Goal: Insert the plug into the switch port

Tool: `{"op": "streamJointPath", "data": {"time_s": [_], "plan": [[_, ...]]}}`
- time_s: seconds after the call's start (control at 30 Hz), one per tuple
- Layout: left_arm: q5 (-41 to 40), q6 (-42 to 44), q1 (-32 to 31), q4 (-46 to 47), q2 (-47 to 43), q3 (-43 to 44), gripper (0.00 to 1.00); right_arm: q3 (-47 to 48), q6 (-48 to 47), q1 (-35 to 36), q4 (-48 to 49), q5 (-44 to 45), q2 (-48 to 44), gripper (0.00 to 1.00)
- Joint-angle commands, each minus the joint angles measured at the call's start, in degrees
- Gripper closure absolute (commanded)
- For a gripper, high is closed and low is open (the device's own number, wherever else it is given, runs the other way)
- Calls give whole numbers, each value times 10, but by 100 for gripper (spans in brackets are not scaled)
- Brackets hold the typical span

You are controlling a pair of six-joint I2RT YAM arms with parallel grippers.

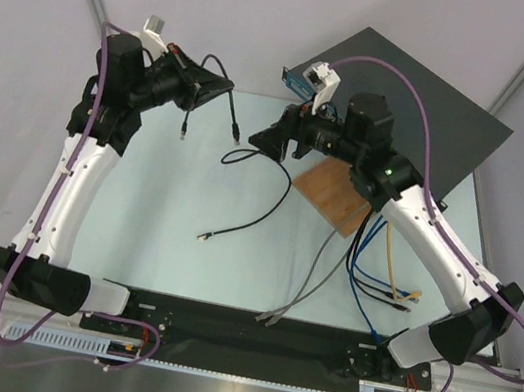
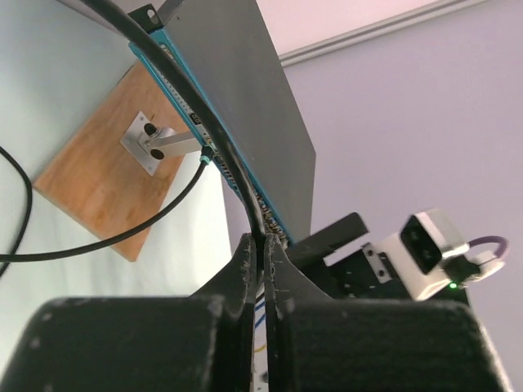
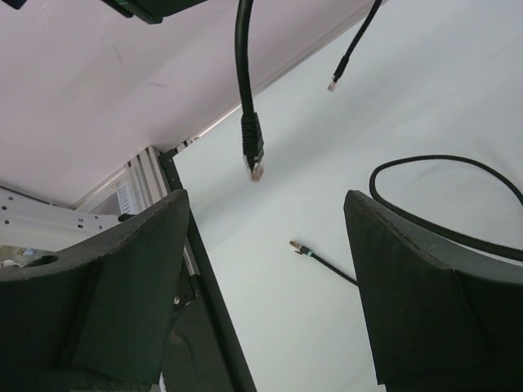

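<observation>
left gripper point(image 2: 263, 243) clamps cable point(image 2: 241, 186), plug point(image 3: 252, 147) dangling; right gripper point(image 3: 265, 214) gapes empty. likely next: right gripper grasps plug for switch point(image 1: 439, 116), far-right corner.

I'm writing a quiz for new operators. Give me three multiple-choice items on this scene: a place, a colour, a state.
1. The brown wooden board lies: A beside the blue front of the flat black metal switch; B on top of it; C under the left arm.
2. The cable in the left pincer is: A yellow; B grey; C black.
3. The right pincer is: A shut on a plug; B open, empty; C shut on the board.
Key: A, board sits by that front; C, black cable between shut fingers; B, wide empty gap.
</observation>
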Motion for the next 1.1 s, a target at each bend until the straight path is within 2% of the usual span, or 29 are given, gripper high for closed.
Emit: {"op": "streamJointPath", "data": {"time_s": [0.0, 0.13, 0.33, 0.43, 0.53, 0.57, 0.6, 0.63, 0.7, 0.93, 1.0, 1.03, 1.07], "plan": [[-2, -57, 2, 2, -4, 16, 100, 36, -4, 21, 52, 20, 21, 20], [0, -75, 2, 1, 1, 8, 100, 51, -5, 36, 62, 18, 50, 21], [4, -97, 2, 7, 6, -12, 100, 60, -4, 39, 62, 5, 80, 32], [10, -107, 2, 13, 8, -21, 100, 59, -9, 39, 57, -1, 85, 48], [18, -114, 2, 21, 9, -22, 99, 59, -20, 39, 50, -1, 88, 70], [19, -116, 2, 26, 9, -21, 99, 61, -25, 39, 47, -2, 89, 77], [20, -117, 2, 27, 9, -20, 98, 62, -35, 39, 44, -6, 89, 91], [26, -121, 2, 31, 8, -20, 98, 65, -40, 39, 43, -16, 89, 99], [30, -122, 2, 41, 5, -23, 94, 67, -43, 34, 42, -30, 91, 100], [36, -119, 2, 52, -13, -56, 95, 64, -48, 20, 27, -46, 82, 100], [41, -112, 6, 66, -21, -77, 75, 63, -50, 18, 27, -62, 79, 100], [45, -95, 9, 95, -26, -90, 59, 66, -54, 16, 24, -81, 78, 100], [59, -88, 13, 121, -40, -105, 28, 68, -59, 13, 20, -90, 77, 100]]}}
